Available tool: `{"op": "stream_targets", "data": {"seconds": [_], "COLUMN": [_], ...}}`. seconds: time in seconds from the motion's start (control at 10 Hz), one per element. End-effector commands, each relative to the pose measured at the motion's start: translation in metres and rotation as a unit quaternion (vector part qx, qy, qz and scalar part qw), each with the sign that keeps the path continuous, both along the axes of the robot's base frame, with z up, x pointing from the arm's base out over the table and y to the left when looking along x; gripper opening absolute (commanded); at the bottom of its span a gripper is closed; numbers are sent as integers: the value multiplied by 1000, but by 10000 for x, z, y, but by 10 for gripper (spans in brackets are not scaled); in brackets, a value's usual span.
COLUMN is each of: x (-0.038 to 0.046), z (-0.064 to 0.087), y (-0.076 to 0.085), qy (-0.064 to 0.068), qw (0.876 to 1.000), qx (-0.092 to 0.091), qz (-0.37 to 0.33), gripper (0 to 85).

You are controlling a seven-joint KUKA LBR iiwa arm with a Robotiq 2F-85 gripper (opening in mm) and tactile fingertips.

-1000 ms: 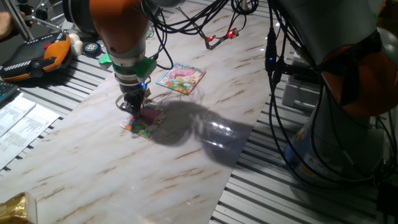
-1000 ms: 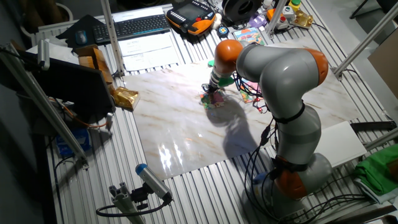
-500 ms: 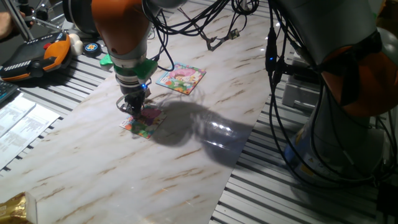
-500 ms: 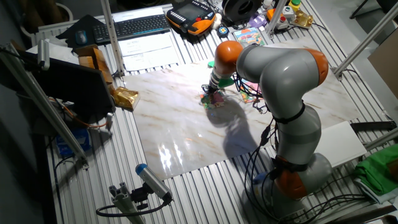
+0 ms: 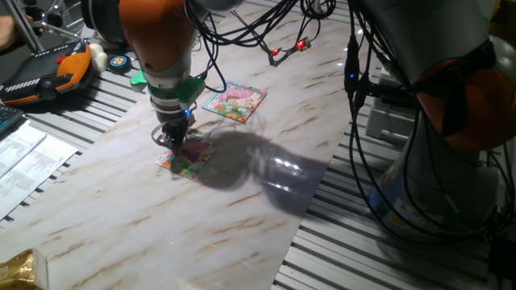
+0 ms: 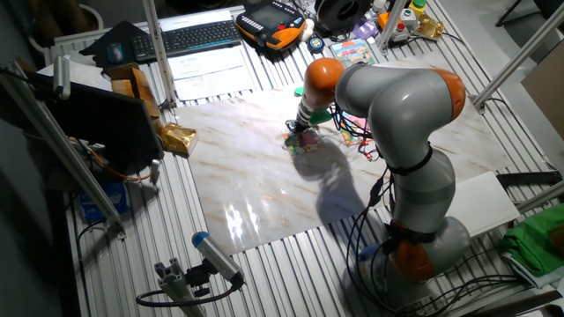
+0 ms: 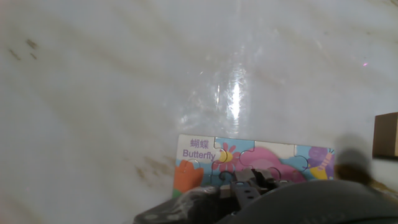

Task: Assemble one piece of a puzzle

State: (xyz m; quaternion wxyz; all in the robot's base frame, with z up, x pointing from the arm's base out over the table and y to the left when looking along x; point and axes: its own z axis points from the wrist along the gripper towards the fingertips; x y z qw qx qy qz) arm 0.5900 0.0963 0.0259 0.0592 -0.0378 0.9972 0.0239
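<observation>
Basically nothing's moved in the last second: the arm [image 6: 388, 97] still hangs low, gripper [image 5: 175, 142] pressed onto the puzzle [image 5: 187, 156], so I'd guess the piece is getting seated. Marble table [image 5: 242, 209] has room all round. Can't spot the piece, can't tell the finger gap

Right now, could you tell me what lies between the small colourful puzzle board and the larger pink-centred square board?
Only bare marble tabletop, seen in both fixed views.
</observation>
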Motion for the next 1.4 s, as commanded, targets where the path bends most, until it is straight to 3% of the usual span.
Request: {"op": "stream_targets", "data": {"seconds": [0.0,1.3], "x": [-6,27], "z": [-3,-2], "y": [2,-21], "qy": [1,-1], "qw": [1000,1000], "qx": [-1,-5], "qz": [0,-1], "gripper": [7,7]}}
